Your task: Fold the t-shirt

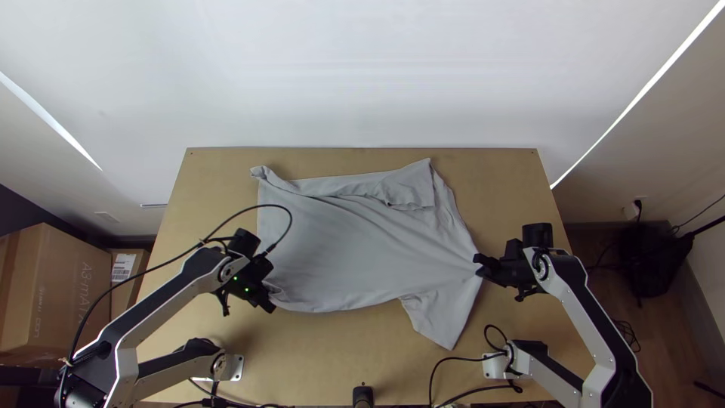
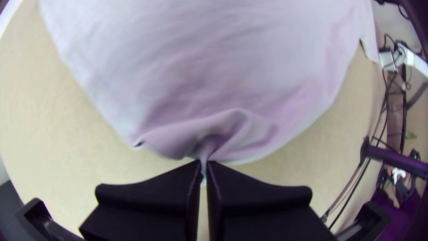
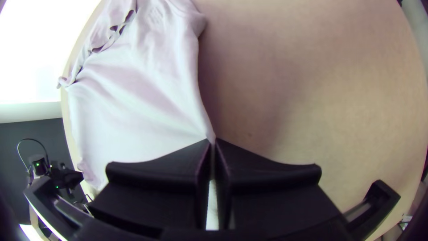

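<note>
Both the left gripper [image 1: 269,306] and right gripper [image 1: 479,266] have t-shirt [image 1: 355,249] edges pinched in their fingers. Top view gets it mostly spread mid-frame on the counter [image 1: 215,170]; left wrist view catches the puckers up close.

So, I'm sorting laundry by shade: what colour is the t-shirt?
Plain light grey t-shirt, with no print visible; the top view shows it best.

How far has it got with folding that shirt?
Early days, it seems. The t-shirt lies mostly spread, though its far edge looks loosely turned in. In hand: the left gripper pinches its left end, the right gripper its right edge. Left to do: the near sleeve sticks out, and the body probably needs folding.
</note>
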`<state>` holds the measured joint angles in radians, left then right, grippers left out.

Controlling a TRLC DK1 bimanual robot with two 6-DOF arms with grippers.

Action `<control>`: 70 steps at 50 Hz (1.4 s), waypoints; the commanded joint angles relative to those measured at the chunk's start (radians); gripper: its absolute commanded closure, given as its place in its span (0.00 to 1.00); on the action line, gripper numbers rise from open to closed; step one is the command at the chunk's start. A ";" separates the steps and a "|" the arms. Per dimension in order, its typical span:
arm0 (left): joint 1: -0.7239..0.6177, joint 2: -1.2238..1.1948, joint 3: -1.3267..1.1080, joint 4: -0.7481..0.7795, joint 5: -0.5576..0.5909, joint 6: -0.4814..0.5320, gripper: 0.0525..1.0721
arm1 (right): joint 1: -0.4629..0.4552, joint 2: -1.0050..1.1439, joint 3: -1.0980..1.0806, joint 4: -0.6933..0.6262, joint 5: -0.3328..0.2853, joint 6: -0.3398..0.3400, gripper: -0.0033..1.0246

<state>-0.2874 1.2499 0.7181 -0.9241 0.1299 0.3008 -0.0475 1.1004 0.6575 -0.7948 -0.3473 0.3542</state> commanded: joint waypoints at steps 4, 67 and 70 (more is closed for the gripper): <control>0.148 -0.007 0.017 0.011 0.031 0.026 0.97 | -0.077 -0.028 0.022 -0.009 0.022 -0.049 0.97; 0.458 0.009 1.218 0.330 -0.122 -0.447 0.98 | 0.106 0.150 1.117 0.503 0.226 -0.149 0.97; 0.470 -0.004 1.262 0.335 -0.122 -0.448 0.98 | 0.107 0.122 1.157 0.511 0.231 -0.123 0.97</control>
<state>0.1333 1.2701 1.8736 -0.6296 0.0517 -0.1413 0.0723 1.2709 1.7313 -0.3309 -0.1864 0.2115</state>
